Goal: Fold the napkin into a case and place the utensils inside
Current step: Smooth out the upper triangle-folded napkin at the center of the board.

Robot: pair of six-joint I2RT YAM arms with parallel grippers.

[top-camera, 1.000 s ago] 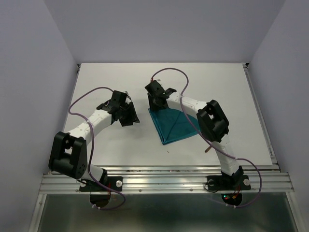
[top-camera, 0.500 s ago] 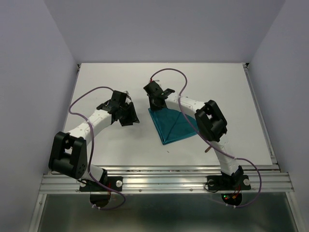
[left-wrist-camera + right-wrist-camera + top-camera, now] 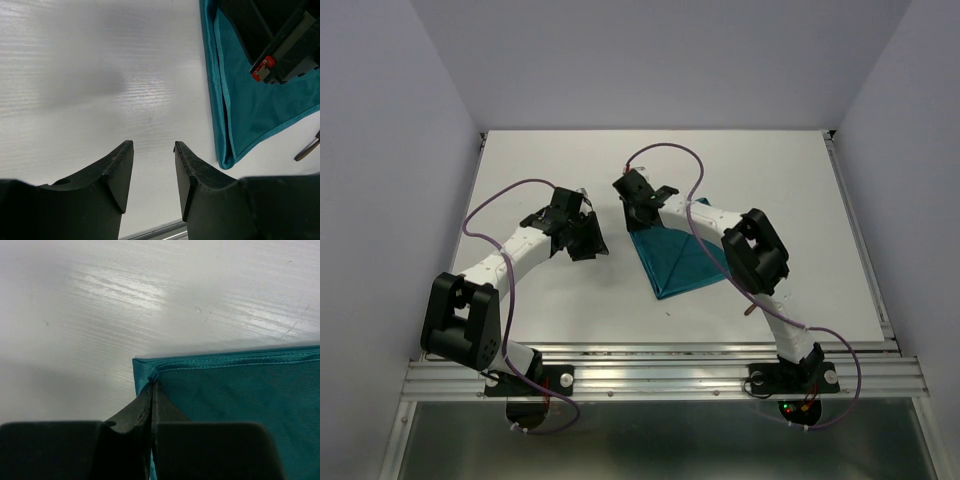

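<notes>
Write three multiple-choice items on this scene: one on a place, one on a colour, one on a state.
1. Where does the right end effector meet the napkin?
A. at a corner
B. at its middle
C. nowhere

2. What colour is the napkin?
A. red
B. white
C. teal

3. How is the left end effector?
A. shut on the cloth
B. open, holding nothing
C. shut on a fork

Answers:
1 A: in the right wrist view its jaws are shut on the hemmed corner.
2 C: every view shows the cloth as teal.
3 B: its jaws stand apart over the bare table, beside the napkin.
</notes>
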